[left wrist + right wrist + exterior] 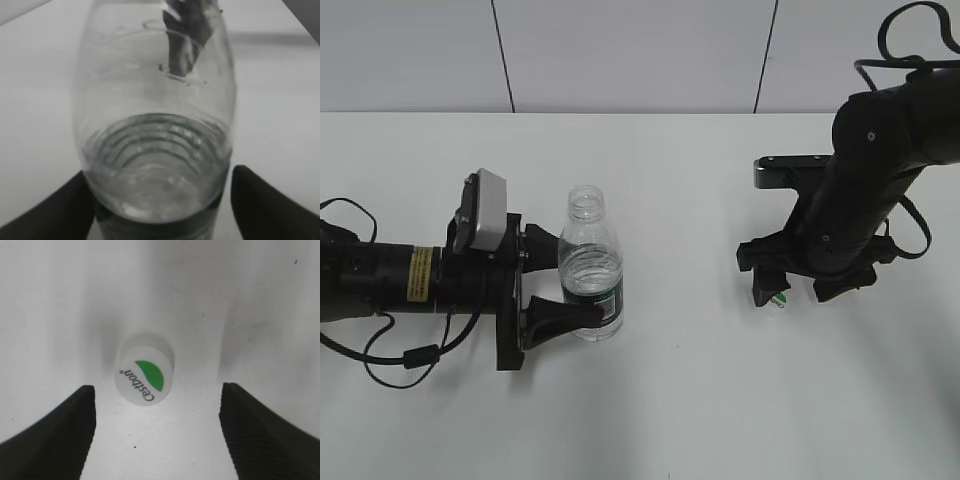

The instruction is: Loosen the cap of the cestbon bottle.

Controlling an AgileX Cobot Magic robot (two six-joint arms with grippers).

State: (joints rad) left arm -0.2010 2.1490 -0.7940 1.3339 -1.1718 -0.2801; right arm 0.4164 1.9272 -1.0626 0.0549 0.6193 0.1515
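Note:
The cestbon bottle stands upright on the white table with its neck open and no cap on it; water and the dark green label band show. My left gripper has a finger on each side of the bottle at label height and is open around the bottle body. The cap, white with a green half-moon and lettering, lies on the table top side up. My right gripper is open just above the cap, with its fingers wide on both sides and not touching it. The cap shows under that gripper in the exterior view.
The white table runs to a white panelled wall at the back. The right arm leans in from the upper right, with cables behind it. The left arm lies low along the table at the left.

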